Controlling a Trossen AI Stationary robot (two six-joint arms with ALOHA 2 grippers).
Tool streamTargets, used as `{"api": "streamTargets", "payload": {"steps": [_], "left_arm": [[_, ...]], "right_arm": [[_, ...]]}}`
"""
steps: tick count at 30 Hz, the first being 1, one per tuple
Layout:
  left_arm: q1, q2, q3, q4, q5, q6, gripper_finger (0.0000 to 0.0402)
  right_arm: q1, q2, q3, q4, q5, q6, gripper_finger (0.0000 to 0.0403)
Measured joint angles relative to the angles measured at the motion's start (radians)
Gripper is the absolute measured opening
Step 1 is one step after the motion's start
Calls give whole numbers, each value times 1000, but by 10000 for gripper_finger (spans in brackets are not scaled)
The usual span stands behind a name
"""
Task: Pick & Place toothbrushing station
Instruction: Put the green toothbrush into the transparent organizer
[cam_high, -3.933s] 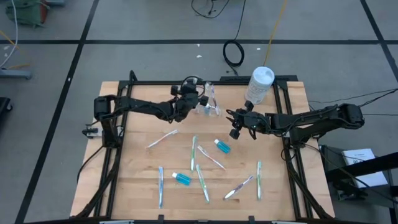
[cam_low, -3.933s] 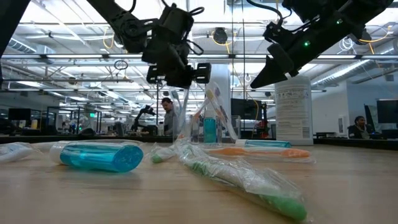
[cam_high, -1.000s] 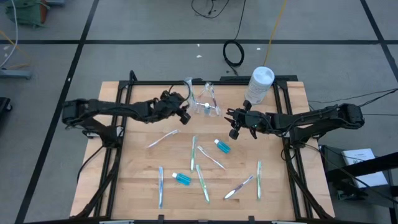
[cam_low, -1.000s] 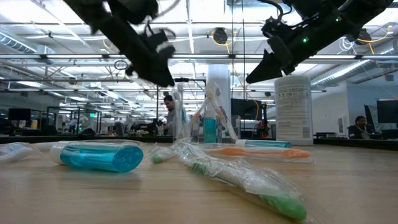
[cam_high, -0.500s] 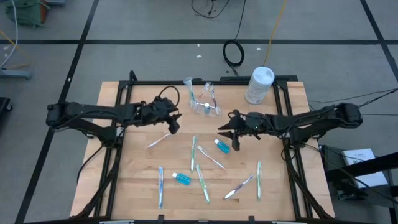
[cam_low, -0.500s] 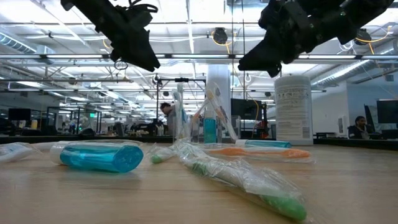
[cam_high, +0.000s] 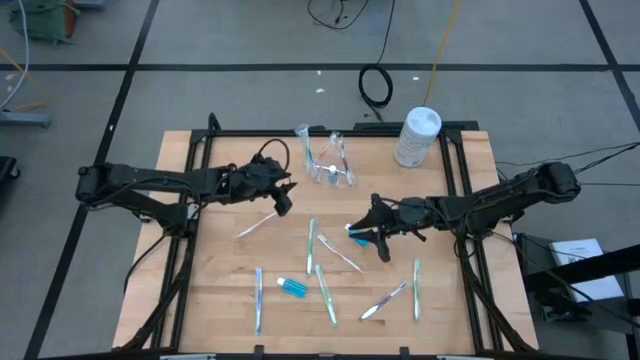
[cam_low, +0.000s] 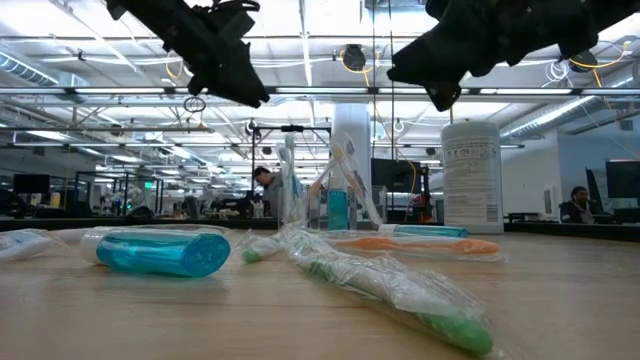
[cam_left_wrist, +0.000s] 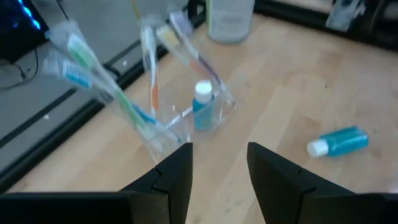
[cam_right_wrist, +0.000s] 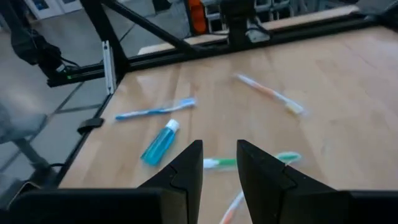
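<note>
Both arms over the table, nothing gripped.
Clear cup (cam_high: 330, 172) upright at far centre of the table (cam_high: 220, 300), holding several toothbrushes (cam_left_wrist: 155, 74) fanned outward plus one blue tube (cam_left_wrist: 201, 107) standing cap up. Loose toothbrushes (cam_high: 312, 245) spread over near half, most with long axis near-to-far, a few diagonal. Second blue tube (cam_high: 293, 287) flat, near centre, axis left-right. Third tube mostly hidden under right gripper (cam_high: 368, 238), only a blue sliver visible. Wrapped brush (cam_low: 390, 290) in low view whole at the near end. Left gripper (cam_high: 283, 200) stretched in from left, just left of cup, fingers (cam_left_wrist: 177, 171) spread, empty. Right gripper reaching in from right, high over centre, fingers (cam_right_wrist: 186, 165) apart with a narrow gap, empty. White canister (cam_high: 417, 137) at far right corner.
</note>
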Motion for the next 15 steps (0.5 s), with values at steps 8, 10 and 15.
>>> {"api": "streamTargets", "payload": {"steps": [8,10,15], "left_arm": [[11,0,0,106,1,36,159],[11,0,0,121,1,61,159],[11,0,0,176,1,89,159]], "right_arm": [[123,0,0,-225,-28,270,89],[165,0,0,-267,-30,311,89],[248,-5,0,-358,-27,479,89]]}}
